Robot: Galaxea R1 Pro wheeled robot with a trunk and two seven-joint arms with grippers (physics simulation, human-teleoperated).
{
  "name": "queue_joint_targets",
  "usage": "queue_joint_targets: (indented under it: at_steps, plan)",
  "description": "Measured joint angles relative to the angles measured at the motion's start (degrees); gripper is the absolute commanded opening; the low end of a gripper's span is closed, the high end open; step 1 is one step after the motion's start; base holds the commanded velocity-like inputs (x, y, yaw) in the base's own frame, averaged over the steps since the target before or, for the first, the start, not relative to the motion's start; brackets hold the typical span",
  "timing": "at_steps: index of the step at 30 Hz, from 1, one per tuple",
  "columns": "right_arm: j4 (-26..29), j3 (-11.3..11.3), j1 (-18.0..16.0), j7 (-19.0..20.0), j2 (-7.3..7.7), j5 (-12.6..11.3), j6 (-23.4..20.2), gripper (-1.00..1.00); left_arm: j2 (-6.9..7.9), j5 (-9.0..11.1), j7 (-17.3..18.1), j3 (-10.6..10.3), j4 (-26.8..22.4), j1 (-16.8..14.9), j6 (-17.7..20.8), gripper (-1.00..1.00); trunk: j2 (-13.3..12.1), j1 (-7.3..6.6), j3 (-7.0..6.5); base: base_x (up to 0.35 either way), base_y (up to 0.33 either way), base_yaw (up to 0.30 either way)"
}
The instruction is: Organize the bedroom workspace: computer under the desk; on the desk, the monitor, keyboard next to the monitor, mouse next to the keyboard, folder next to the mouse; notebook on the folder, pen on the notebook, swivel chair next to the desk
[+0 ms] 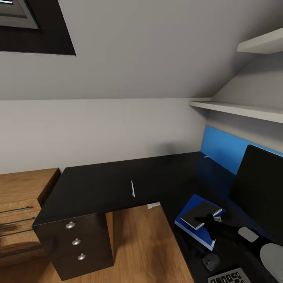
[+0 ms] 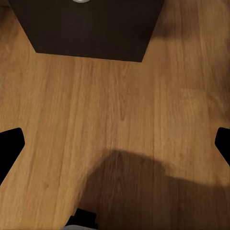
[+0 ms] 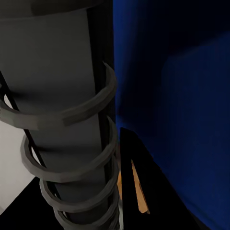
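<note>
Two items are already stacked: the notebook (image 1: 201, 213) is laid on the folder (image 1: 190, 208), on the desk (image 1: 98, 184) in front of the monitor (image 1: 259, 192). The right gripper (image 1: 215, 227) is seen at the notebook's near edge; it is pinching the notebook. The left gripper (image 2: 115, 143) is held spread wide above the floor (image 2: 120, 110). Release is best made only once the notebook is squared on the folder; the pen (image 1: 133, 188), lying well apart on the desk's other wing, would be fetched afterwards. Three drawers (image 1: 76, 241) are kept closed, their contents hidden
</note>
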State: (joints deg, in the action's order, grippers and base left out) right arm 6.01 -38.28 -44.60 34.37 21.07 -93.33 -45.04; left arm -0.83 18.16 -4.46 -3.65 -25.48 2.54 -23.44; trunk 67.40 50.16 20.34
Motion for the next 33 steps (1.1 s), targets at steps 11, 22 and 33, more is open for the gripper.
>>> queue_joint_targets:
  at_steps: [11,22,33]
  plan:
    - [0.0,0.0,0.0,-0.1,0.0,0.0,-0.1,-1.0,0.0,0.0,0.0,0.0,0.0,0.0,0.0,1.0,0.0,0.0,0.0,0.0,0.0,0.0]
    - [0.0,-0.1,0.0,-0.1,0.0,0.1,-0.1,-1.0,0.07,0.0,0.0,0.0,0.1,0.0,0.0,1.0,0.0,0.0,0.0,0.0,0.0,0.0]
    - [0.0,0.5,0.0,0.1,-0.01,-0.6,-0.4,1.0,0.06,0.0,0.0,0.0,0.1,0.0,0.0,1.0,0.0,0.0,-0.01,0.0,0.0,0.0]
